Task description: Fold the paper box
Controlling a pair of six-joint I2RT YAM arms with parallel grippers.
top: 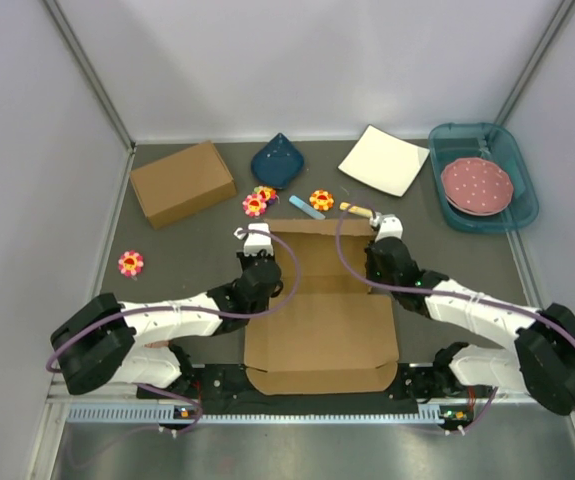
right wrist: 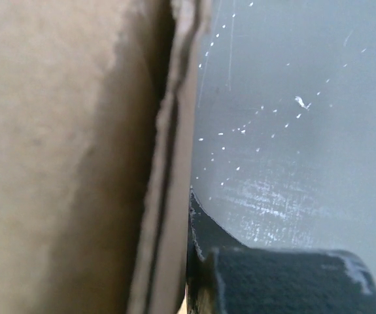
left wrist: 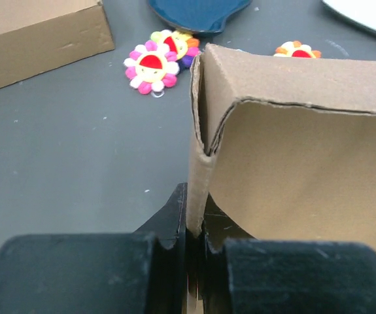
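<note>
Grey desk [top: 187,255] carries the paper box [top: 317,335]; left gripper [left wrist: 195,226] and right gripper [top: 386,231] each pinch a raised side wall. Best to fold both evenly, creases square.

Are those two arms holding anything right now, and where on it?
Both hold the paper box: the left gripper pinches its upright left side wall, and the right gripper pinches its right side wall, near the far corners.

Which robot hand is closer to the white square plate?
Right. The right gripper, clamped on the paper box, lies just nearside of the white square plate; the left gripper grips the box's opposite wall, farther left.
</note>
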